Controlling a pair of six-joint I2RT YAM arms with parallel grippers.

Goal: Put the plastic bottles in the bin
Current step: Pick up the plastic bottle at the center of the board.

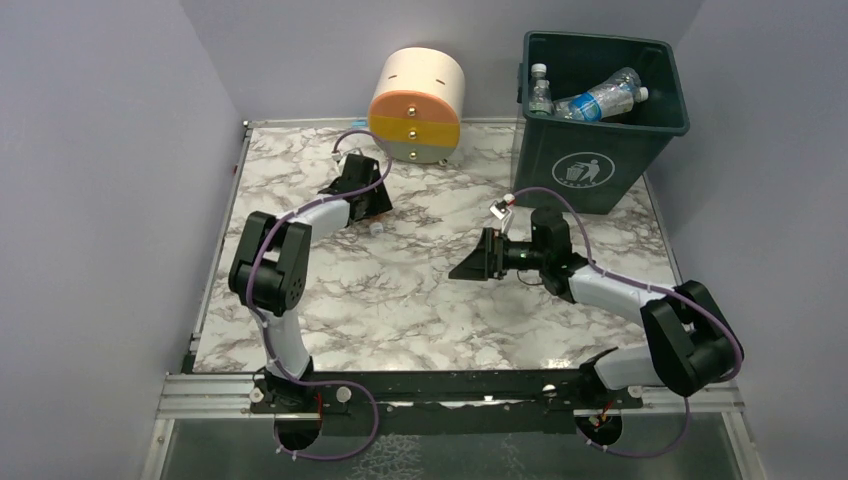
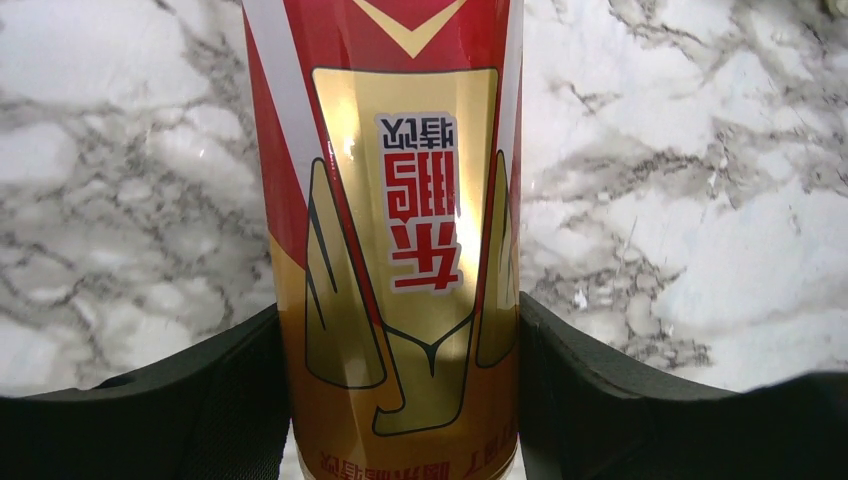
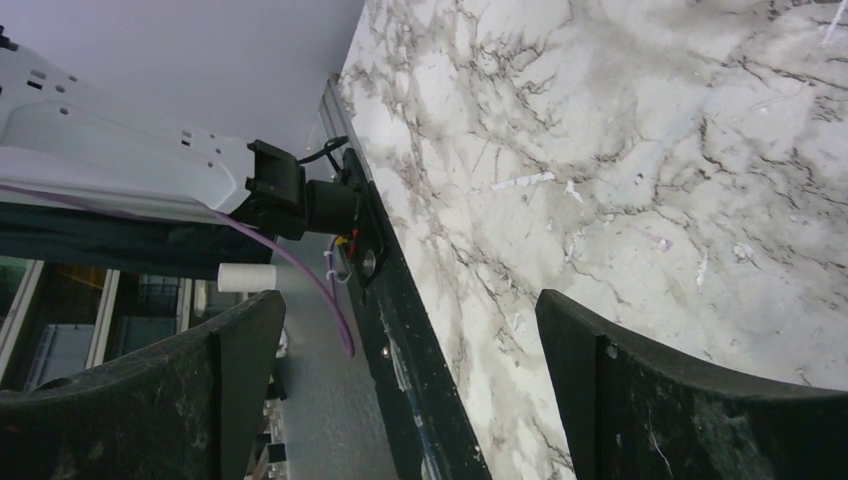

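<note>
A plastic bottle (image 2: 400, 200) with a red and gold label lies on the marble table between my left gripper's fingers (image 2: 230, 400). Both pads press its sides, so my left gripper (image 1: 367, 203) is shut on it, low on the table in front of the drawer unit. In the top view only the bottle's pale cap end (image 1: 376, 228) peeks out. The dark green bin (image 1: 590, 160) stands at the back right with two clear bottles (image 1: 603, 98) inside. My right gripper (image 1: 472, 262) is open and empty over the table's middle, left of the bin; it also shows in the right wrist view (image 3: 410, 310).
The cream, orange and grey round drawer unit (image 1: 415, 105) stands at the back, just behind the left gripper. Purple-grey walls close in the table (image 1: 400, 300) on three sides. The right wrist view shows the table's black front rail (image 3: 400, 330) and the left arm's base.
</note>
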